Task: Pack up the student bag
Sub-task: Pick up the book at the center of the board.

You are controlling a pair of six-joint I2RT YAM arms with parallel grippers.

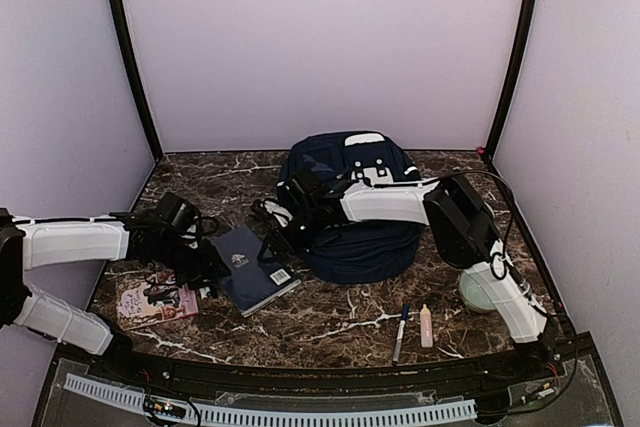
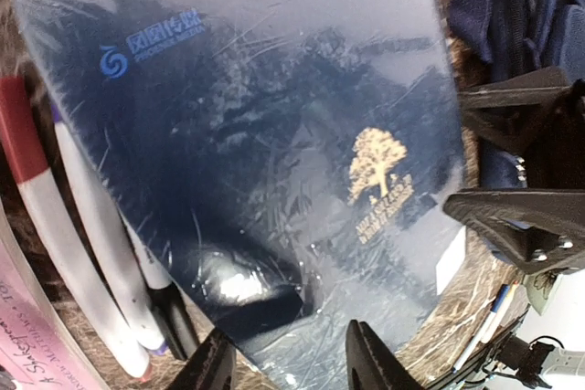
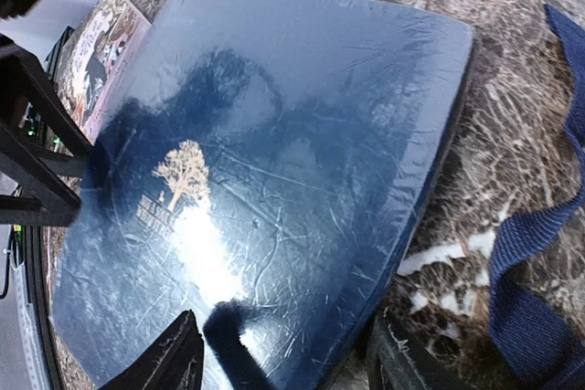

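The student bag [image 1: 352,209], a navy backpack with a white patch, stands at the middle back of the table. A dark blue hardcover book [image 1: 254,269] in glossy wrap lies flat to its left. My left gripper [image 1: 210,265] is at the book's left end; in the left wrist view its jaws stand part open [image 2: 297,364] over the book's near corner [image 2: 265,162]. My right gripper [image 1: 272,215] reaches across the bag to the book's far end. It is open [image 3: 288,364], one finger over the cover [image 3: 274,162] and the other beside the edge.
A pink book [image 1: 155,303] lies at the front left, with markers [image 2: 82,253] between it and the blue book. A pen [image 1: 401,331] and a small pale stick [image 1: 426,325] lie at the front, beside a pale round bowl [image 1: 480,293]. A blue bag strap [image 3: 535,299] trails on the marble table [image 1: 330,322].
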